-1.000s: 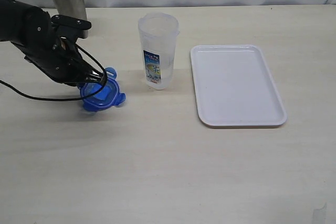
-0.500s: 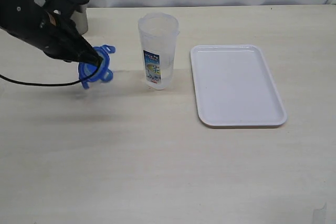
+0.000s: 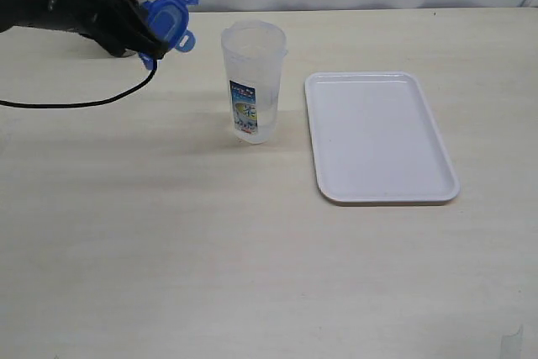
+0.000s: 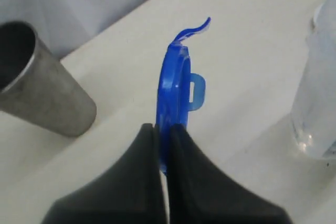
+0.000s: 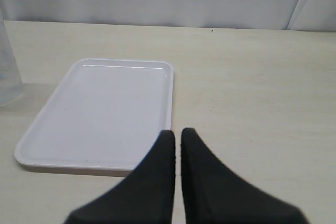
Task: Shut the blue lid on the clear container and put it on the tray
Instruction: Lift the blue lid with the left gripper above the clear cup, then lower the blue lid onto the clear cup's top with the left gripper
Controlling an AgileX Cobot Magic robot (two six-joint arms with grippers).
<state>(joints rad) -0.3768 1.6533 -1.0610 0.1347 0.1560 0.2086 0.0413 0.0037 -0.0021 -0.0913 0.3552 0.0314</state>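
My left gripper [image 3: 151,44] is shut on the rim of the blue lid [image 3: 168,18], holding it in the air, tilted on edge, up and to the left of the clear container [image 3: 251,81]. In the left wrist view the blue lid [image 4: 176,82] stands edge-on between the black fingers [image 4: 139,182], and the left gripper [image 4: 164,129] pinches its lower rim. The clear container stands upright and open-topped on the table, left of the white tray [image 3: 378,136]. My right gripper [image 5: 177,134] is shut on nothing, hovering near the tray [image 5: 105,108].
A steel cup [image 4: 37,82] stands behind the left arm at the table's back left. A black cable [image 3: 76,104] trails from the left arm across the table. The clear container's edge [image 5: 8,72] shows beside the tray in the right wrist view.
My left gripper has lifted the blue lid off the table, carrying it up and back toward the container's height. The container, tray and right gripper have not moved.
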